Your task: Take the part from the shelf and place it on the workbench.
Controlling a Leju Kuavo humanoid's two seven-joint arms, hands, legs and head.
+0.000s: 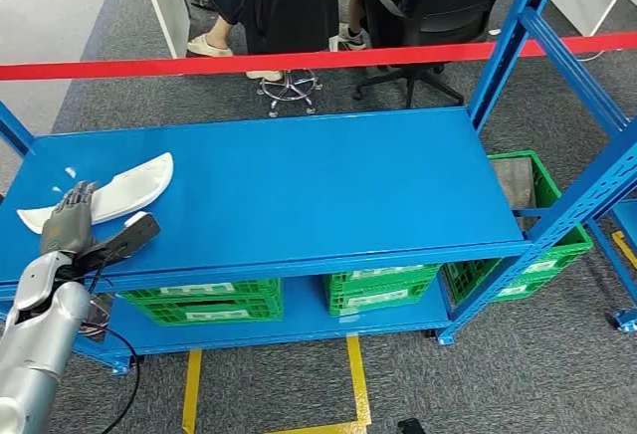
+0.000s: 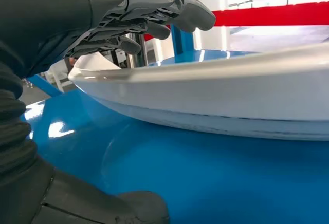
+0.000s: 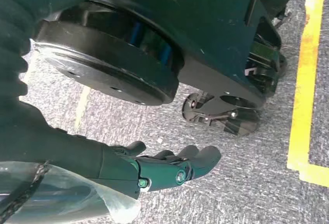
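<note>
One long white curved plastic part (image 1: 106, 191) lies at 9 o'clock on blue metal shelf (image 1: 301, 185). Left hand (image 1: 69, 218) open, fingers over its near end, not gripping. Prob. light, stiff, slick; grip mid-length.

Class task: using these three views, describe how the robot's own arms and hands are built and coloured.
The left arm is smooth silver metal with a black cable looping beside it. The left hand is grey with darker jointed fingers; a black ribbed cover sits behind it at the wrist. The right hand has dark fingers with visible screws, and clear plastic film wraps its forearm.
</note>
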